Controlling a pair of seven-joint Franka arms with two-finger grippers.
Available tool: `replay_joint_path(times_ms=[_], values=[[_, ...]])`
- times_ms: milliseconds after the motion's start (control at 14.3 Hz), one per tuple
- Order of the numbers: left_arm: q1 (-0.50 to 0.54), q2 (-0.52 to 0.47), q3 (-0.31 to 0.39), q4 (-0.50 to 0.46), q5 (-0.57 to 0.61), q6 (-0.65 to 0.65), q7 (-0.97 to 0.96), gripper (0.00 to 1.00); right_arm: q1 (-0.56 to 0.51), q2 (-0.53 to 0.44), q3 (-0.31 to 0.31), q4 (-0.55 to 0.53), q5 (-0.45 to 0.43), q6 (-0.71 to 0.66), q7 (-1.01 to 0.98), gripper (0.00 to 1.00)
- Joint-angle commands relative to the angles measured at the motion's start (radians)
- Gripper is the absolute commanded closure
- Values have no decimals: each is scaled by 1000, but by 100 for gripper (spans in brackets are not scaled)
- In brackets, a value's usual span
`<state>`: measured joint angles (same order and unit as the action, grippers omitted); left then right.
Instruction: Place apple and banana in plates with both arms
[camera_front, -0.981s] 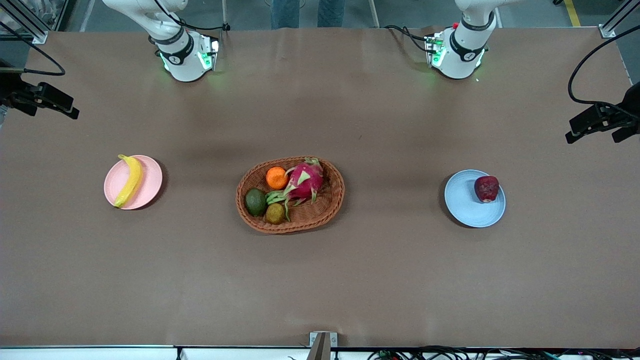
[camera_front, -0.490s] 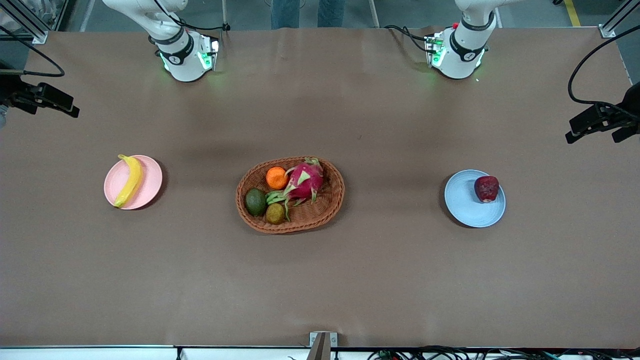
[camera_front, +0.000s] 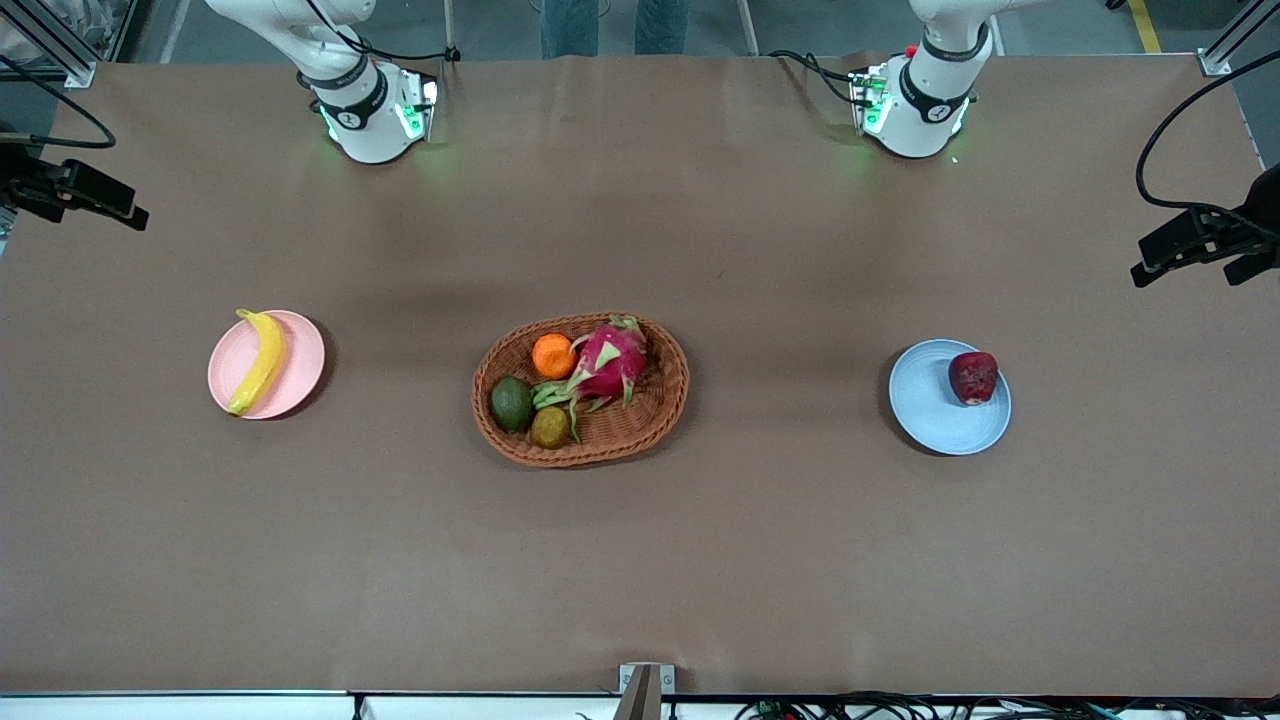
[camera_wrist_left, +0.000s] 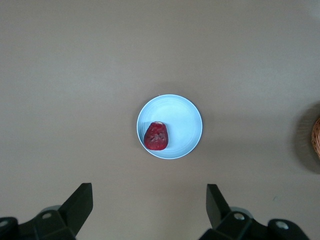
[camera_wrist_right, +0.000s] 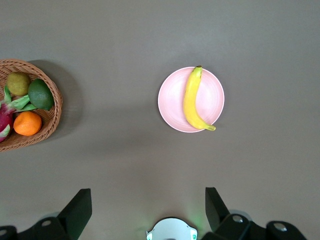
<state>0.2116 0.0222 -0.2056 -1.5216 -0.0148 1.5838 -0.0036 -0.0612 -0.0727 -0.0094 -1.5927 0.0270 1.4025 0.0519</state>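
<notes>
Toward the middle left of the front view, you have the long curved yellow banana (camera_front: 259, 361) lying across the round pale pink plate (camera_front: 300, 375); at middle right the small dark red apple (camera_front: 973, 377) sits on the round light blue plate (camera_front: 930, 410), close to its rim. Between them rests the oval brown wicker basket (camera_front: 665, 400) on the brown tabletop (camera_front: 640, 560). Your left pincer (camera_wrist_left: 149, 210) hangs high over the apple's plate, spread wide and empty; your right pincer (camera_wrist_right: 148, 210) does likewise over the banana's plate. Both placements look done, so you likely need only park the arms.
</notes>
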Motion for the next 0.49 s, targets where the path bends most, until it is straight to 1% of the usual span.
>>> replay_joint_path(times_ms=[0,140,420], values=[[0,9,-1,26,-14,-22,-4,0,-9,-9,8,-3,27,15,0,0],[2,9,-1,26,-14,-22,-4,0,-8,-9,8,-6,45,23,0,0],[0,9,-1,26,-16,-22,-4,0,17,-9,8,-13,44,23,3,0]])
